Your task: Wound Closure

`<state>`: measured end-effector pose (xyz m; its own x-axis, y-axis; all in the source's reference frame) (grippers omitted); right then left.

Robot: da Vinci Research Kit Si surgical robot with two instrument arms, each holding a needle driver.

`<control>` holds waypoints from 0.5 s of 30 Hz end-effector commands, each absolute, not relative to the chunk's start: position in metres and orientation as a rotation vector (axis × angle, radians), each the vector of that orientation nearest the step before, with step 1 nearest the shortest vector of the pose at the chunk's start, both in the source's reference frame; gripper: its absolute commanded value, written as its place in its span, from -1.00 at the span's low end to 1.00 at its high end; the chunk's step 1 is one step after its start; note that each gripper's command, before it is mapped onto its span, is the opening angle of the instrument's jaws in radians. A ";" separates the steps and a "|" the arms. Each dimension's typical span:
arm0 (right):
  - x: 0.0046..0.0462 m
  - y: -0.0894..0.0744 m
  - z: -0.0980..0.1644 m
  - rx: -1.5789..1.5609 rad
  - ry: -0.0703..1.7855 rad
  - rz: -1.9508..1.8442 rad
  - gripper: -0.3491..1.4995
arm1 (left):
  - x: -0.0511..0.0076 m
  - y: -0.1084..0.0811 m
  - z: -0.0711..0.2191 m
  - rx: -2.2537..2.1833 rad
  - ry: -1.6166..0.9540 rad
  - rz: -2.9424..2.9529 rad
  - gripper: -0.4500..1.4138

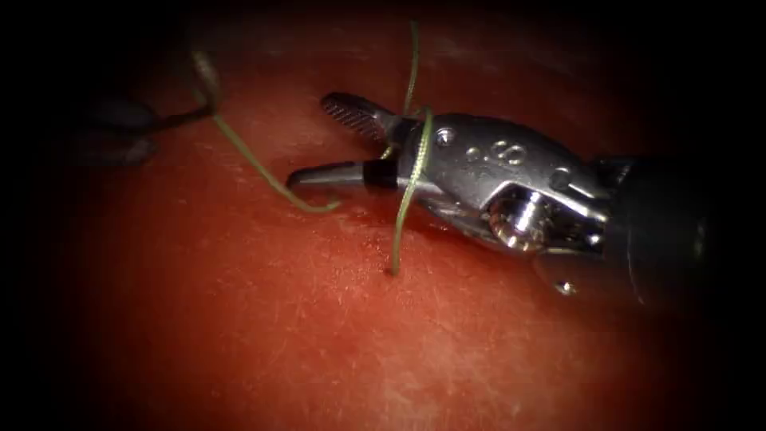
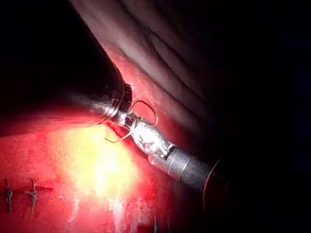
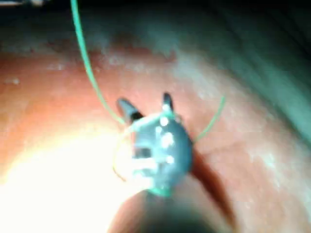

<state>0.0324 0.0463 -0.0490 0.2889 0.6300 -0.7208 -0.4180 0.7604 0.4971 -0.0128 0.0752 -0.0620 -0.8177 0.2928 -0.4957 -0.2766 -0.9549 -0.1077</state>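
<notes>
Reaching in from the endoscope view's right, the right arm's tool [image 1: 335, 140] lies low over the tissue [image 1: 239, 335] with its jaws spread wide and nothing pinched between them: the ridged upper jaw points up and away, the smooth lower one lies nearly flat. The thread [image 1: 411, 199] is draped around the tool just behind the jaw hinge; one strand climbs away behind the tool, another drops in front of it to enter the tissue just below, and a third runs from under the lower jaw out to the left arm's tool [image 1: 203, 80], dim and far from the right tool. That tool seems to have the thread at its tip, though whether its jaws are pressed together I cannot tell. No needle can be made out, nor the cut itself.

From the left wrist view, the right arm's tool [image 2: 127, 119] comes in on a slanted shaft, thread [image 2: 146, 104] curling in a small loop about its head, close above the tissue [image 2: 58, 160]. Earlier stitches [image 2: 31, 194] sit well apart from the tool.

From the right wrist view, the right arm's tool [image 3: 146, 107] shows both jaws apart and empty, thread [image 3: 85, 63] passing on either side of its head.

As I judge it, the thread is light, limp and slippery, easily frayed; it is best taken squarely between the jaw faces, on a free strand near the tool
</notes>
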 end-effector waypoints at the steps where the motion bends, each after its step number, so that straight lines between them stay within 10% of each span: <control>1: 0.0332 0.046 -0.048 0.241 1.065 0.697 0.74 | -0.0136 0.076 -0.061 -0.768 -0.049 2.734 -0.89; 15: 0.0350 0.043 -0.049 0.393 1.103 0.561 0.56 | -0.0174 0.084 -0.057 -0.918 -0.101 2.683 -0.89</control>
<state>0.0343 0.0431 -0.0493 0.3368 0.6045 -0.7219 -0.2162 0.7959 0.5655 -0.0171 0.0846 -0.0563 -0.7489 0.3072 -0.5872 -0.2615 -0.9512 -0.1641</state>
